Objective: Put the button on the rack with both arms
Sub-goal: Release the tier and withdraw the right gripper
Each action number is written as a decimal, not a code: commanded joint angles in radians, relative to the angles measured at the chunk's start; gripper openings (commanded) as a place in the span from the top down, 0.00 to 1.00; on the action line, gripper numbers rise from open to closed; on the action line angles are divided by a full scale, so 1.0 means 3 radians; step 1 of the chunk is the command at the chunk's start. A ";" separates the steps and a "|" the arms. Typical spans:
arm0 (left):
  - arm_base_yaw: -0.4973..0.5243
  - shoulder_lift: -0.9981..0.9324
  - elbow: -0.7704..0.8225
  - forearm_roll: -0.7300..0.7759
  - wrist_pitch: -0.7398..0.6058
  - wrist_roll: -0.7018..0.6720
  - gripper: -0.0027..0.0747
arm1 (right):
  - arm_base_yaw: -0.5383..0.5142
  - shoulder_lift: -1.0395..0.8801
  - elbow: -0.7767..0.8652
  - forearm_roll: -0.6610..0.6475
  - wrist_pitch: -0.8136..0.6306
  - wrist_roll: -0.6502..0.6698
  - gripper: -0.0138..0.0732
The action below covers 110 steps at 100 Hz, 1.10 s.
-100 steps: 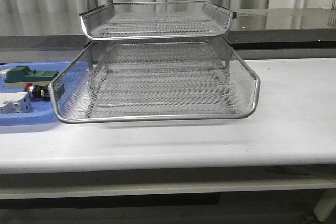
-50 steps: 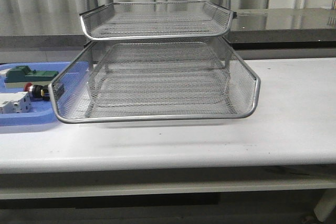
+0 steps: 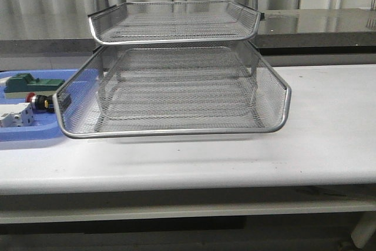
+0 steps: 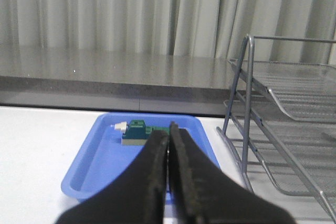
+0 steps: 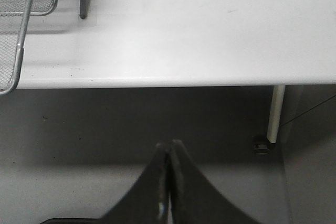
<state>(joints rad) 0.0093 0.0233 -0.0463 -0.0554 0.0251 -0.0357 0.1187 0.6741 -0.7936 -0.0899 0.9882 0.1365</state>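
Observation:
The button (image 3: 40, 101) with its red cap lies in the blue tray (image 3: 26, 134) at the far left of the front view, just left of the rack. The silver wire-mesh rack (image 3: 176, 86) stands mid-table, its lower tray pulled forward; it also shows in the left wrist view (image 4: 283, 124) and the right wrist view (image 5: 21, 3). Neither arm shows in the front view. My left gripper (image 4: 168, 129) is shut and empty, held in front of the blue tray (image 4: 89, 171); its fingers hide the button. My right gripper (image 5: 169, 144) is shut and empty, above table height, out in front of the table's front edge.
A green-and-beige block (image 3: 26, 84) and a white breaker-like block (image 3: 14, 114) lie in the blue tray; the green block also shows in the left wrist view (image 4: 137, 132). A grey counter (image 3: 317, 24) runs behind the table. A white table leg (image 5: 275, 114) stands at the right.

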 commanded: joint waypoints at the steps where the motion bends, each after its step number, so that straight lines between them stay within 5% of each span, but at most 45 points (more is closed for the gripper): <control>1: -0.0006 0.0233 -0.0285 -0.0078 -0.0036 -0.0034 0.96 | -0.0013 -0.0007 -0.0110 -0.0062 -0.0205 -0.0002 0.92; 72: -0.0006 0.3103 -0.2476 -0.0027 0.1410 0.0279 0.96 | -0.0013 -0.0007 -0.0110 -0.0062 -0.0205 -0.0002 0.92; 110: -0.0006 0.4108 -0.3358 -0.0027 0.1946 0.0445 0.96 | -0.0013 -0.0007 -0.0110 -0.0062 -0.0205 -0.0002 0.92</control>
<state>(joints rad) 0.0093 1.2326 -0.9832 -0.0600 0.6266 0.0895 0.1187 0.6741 -0.7936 -0.0899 0.9882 0.1365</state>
